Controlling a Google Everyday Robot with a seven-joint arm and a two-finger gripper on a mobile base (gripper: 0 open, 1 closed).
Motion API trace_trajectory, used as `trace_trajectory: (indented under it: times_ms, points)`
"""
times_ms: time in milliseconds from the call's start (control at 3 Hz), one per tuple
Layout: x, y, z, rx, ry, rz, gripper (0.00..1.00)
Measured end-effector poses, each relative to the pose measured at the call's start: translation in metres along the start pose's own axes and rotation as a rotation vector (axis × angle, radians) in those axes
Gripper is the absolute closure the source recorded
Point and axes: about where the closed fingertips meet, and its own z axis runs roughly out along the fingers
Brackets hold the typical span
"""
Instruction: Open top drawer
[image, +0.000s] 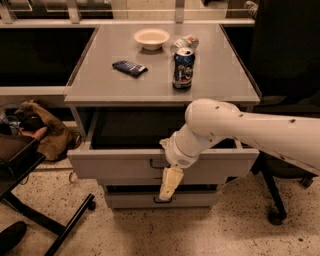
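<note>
The top drawer (115, 166) of the grey cabinet is pulled out, and its dark inside shows under the tabletop. Its small dark bar handle (154, 164) at centre is partly hidden by my white arm (235, 131). My gripper (169, 185) hangs down in front of the drawer front, just below the handle, with its cream tip reaching over the lower drawer. The arm comes in from the right.
A lower grey drawer (200, 200) is closed. On the tabletop (100, 82) are a soda can (183, 69), a white bowl (151, 37), a dark snack packet (129, 67) and a crumpled wrapper (186, 41). An office chair base (274, 200) stands right, a black stand left.
</note>
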Motion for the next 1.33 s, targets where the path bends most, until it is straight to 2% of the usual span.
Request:
trace_trajectory:
  times_ms: [333, 667, 1000, 1333]
  points:
    - [0.0096, 0.0566, -0.0183, -0.033, -0.008, 0.040, 0.00]
    - [0.0096, 0.0566, -0.0183, -0.033, -0.008, 0.040, 0.00]
    - [0.0114, 0.0666, -0.0113, -0.081, -0.013, 0.039, 0.00]
    - [0.0098, 0.0665, -0.0144, -0.081, -0.013, 0.039, 0.00]
